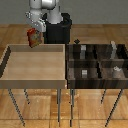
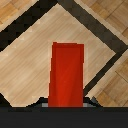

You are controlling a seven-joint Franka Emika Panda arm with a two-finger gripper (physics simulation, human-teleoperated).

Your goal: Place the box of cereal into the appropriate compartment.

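Above the light wooden tray (image 1: 10,70), on the exterior view's left, I am seeing the arm (image 1: 42,10) holding the cereal box (image 1: 34,38) in the air. The box is hanging tilted over the tray's back edge, clear of the tray floor. The gripper (image 1: 34,29) is sitting at the box's upper end; the fingers are too small here to separate, but the box is hanging from them and touching nothing else, so I am reading the tool as clenched on the box. The dark base (image 1: 59,30) of the arm is standing behind the tray.

On the exterior view's right, the dark compartment rack (image 1: 70,65) is standing just beside the tray, on thin legs. Several small grey-white items (image 1: 85,73) are lying in its cells; I cannot tell which cell holds which. The box is well apart from the rack. A wooden floor (image 1: 100,105) is showing below both pieces of furniture.

At the wrist view, I am looking down along the box (image 2: 66,75), which is filling the centre as a red slab running out from the gripper body. The tray floor (image 2: 40,60) is lying beneath it, with the dark tray rim (image 2: 95,25) crossing diagonally. The fingertips themselves are showing on either side of the box at the bottom frame edge.
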